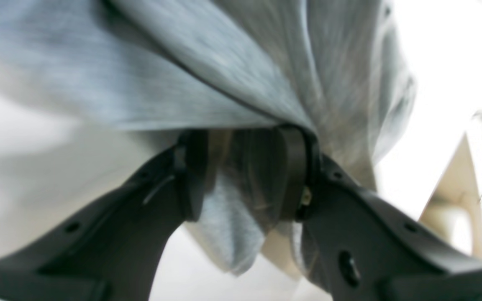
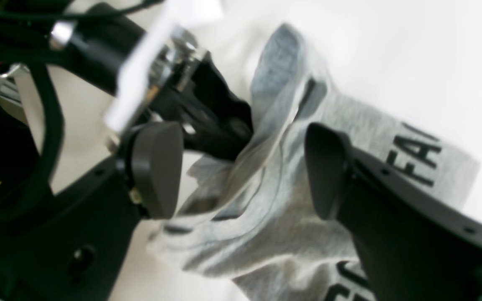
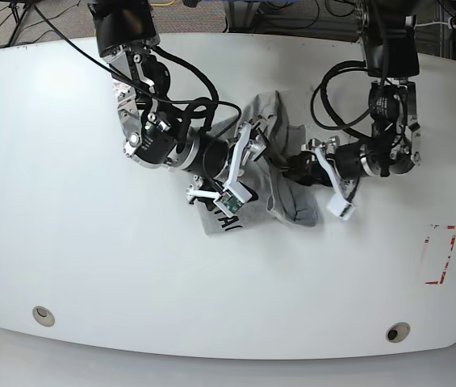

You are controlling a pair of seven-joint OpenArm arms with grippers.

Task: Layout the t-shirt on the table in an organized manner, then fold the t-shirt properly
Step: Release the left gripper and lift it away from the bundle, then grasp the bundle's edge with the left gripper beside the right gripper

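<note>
The grey t-shirt lies crumpled in a heap at the middle of the white table. My left gripper is shut on a bunched fold of the t-shirt, which drapes over and below its fingers. In the base view the left gripper reaches in from the right. My right gripper stands open just above the t-shirt, one finger on each side of a ridge of cloth. Black letters show on the fabric. The right gripper comes in from the left, close to the left one.
Both arms crowd over the shirt, and black cables loop above them. A red-and-white tape mark sits at the right. Two round grommet holes lie near the front edge.
</note>
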